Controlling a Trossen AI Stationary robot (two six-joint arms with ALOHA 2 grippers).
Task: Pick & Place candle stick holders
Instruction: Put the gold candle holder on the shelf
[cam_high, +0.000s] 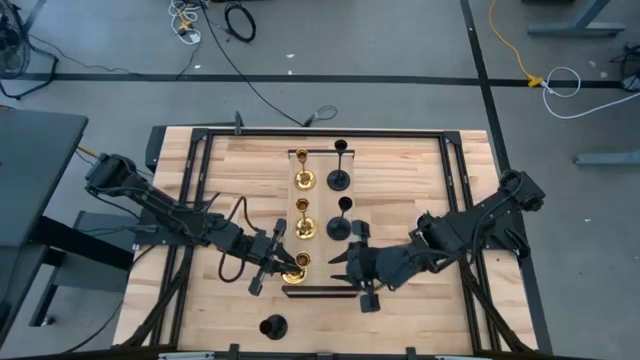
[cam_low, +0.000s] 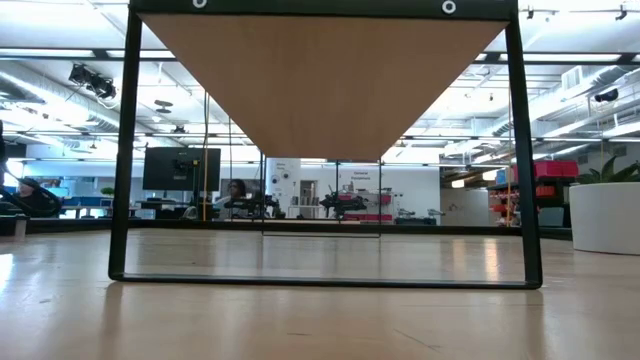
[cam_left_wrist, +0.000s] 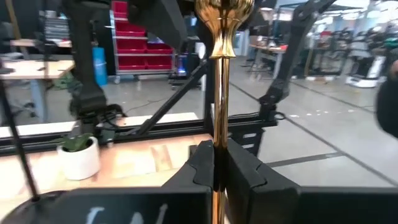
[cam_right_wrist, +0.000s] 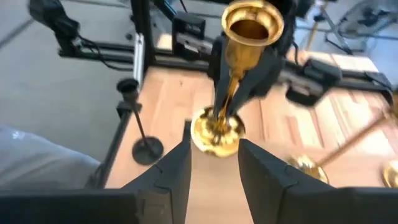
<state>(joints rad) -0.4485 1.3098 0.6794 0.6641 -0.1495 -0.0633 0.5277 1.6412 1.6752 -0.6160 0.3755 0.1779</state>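
Left gripper (cam_high: 288, 262) clamped on gold candle stick holder (cam_high: 294, 266) stem at table's (cam_high: 410, 170) 6 o'clock centre; right gripper (cam_high: 345, 262) fingers apart, empty, just at its 3 o'clock

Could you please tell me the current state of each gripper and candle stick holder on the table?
left gripper: shut on the front gold holder's stem.
right gripper: open, empty.
front gold holder: upright, gripped.
middle gold holder: upright, free.
back gold holder: upright, free.
middle black holder: upright, free.
back black holder: upright, free.
lone black holder: upright, free, apart from the rest.
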